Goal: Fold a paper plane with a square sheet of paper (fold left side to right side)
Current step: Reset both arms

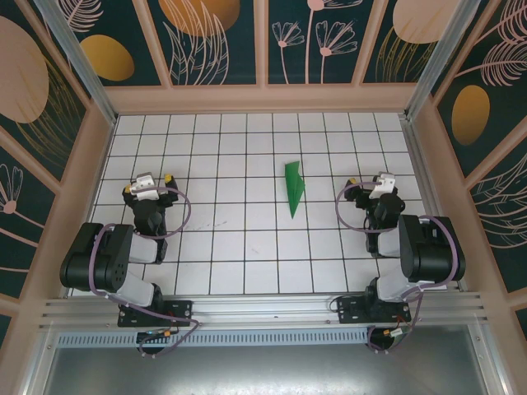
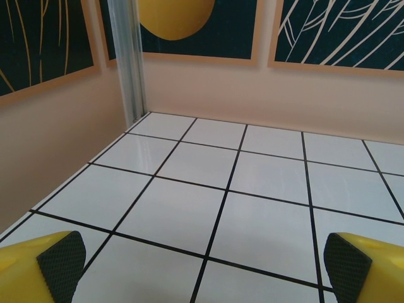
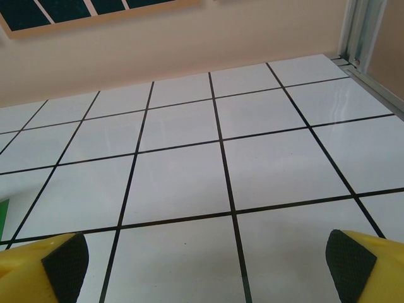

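Top external — slim, pointed green paper plane (image 1: 293,188); left pincer (image 1: 152,176) and right pincer (image 1: 370,180) spread wide.

Bright, even light — soft glare on glossy tiles (image 2: 158,154) — sharp focus.

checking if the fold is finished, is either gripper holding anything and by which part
Nothing is held. The left gripper and right gripper are both open and empty; the paper plane lies free on the table between them.
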`<state>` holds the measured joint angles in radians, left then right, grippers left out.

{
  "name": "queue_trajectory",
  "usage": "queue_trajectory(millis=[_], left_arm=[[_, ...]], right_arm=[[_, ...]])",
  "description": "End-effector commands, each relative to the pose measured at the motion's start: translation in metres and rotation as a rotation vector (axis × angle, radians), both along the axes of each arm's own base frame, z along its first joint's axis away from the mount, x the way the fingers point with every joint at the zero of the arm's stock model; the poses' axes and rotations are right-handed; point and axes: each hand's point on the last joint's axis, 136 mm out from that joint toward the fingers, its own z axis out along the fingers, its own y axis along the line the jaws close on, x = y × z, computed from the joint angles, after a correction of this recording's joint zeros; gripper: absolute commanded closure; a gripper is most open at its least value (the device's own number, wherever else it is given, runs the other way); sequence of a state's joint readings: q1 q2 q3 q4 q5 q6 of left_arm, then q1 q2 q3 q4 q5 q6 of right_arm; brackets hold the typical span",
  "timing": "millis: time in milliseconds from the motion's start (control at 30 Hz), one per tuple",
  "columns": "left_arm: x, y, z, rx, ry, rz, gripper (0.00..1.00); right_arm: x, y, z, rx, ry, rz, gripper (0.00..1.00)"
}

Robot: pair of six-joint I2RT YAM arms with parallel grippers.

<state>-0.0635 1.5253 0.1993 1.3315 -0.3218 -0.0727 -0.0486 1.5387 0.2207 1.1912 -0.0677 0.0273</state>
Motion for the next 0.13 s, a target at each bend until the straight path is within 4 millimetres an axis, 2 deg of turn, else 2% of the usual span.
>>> queue_trajectory(millis=[0, 100], left_arm=[[0.0014, 0.0037, 0.0053, -0.018, -0.023, 0.016, 0.01], [0.0014, 0.0038, 0.0051, -0.017, -0.022, 0.016, 0.01]], right_arm=[[0.0065, -0.0005, 0.0158, -0.022, -0.058, -0.006, 0.01], [0.0067, -0.0002, 0.016, -0.023, -0.058, -0.005, 0.01]])
